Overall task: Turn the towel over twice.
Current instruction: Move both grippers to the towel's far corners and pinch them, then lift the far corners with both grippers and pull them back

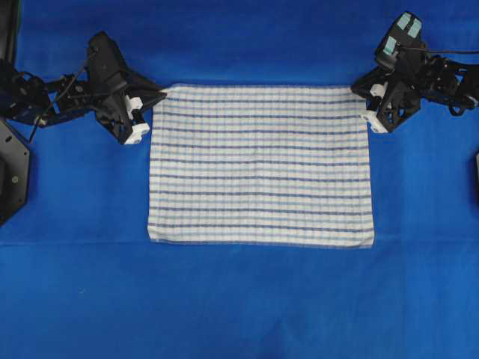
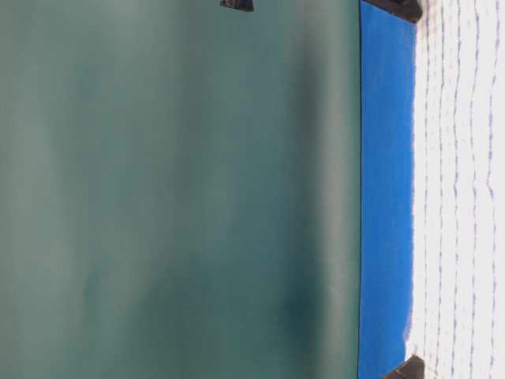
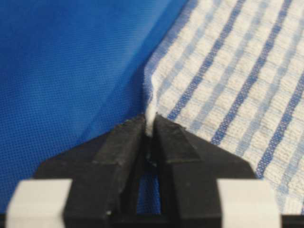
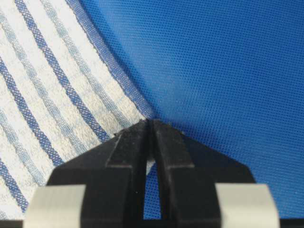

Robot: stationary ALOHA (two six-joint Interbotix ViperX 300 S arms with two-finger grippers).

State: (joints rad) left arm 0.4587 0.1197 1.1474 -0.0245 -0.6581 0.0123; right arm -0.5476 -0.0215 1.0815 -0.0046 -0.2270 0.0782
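The towel [image 1: 260, 164] lies flat and spread at the centre of the blue-covered worktop [image 1: 239, 299], striped face up. The left pincer [image 1: 159, 95] sits at its 10 o'clock corner, jaws clamped on a pinched-up fold of the hem. The right pincer [image 1: 361, 93], at the 2 o'clock corner, is likewise closed on the towel's corner. Bare blue covering surrounds the cloth on every side.

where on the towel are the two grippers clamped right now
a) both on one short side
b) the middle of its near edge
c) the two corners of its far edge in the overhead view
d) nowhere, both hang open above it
c: the left gripper pinches one top corner of the towel and the right gripper is shut on the other.
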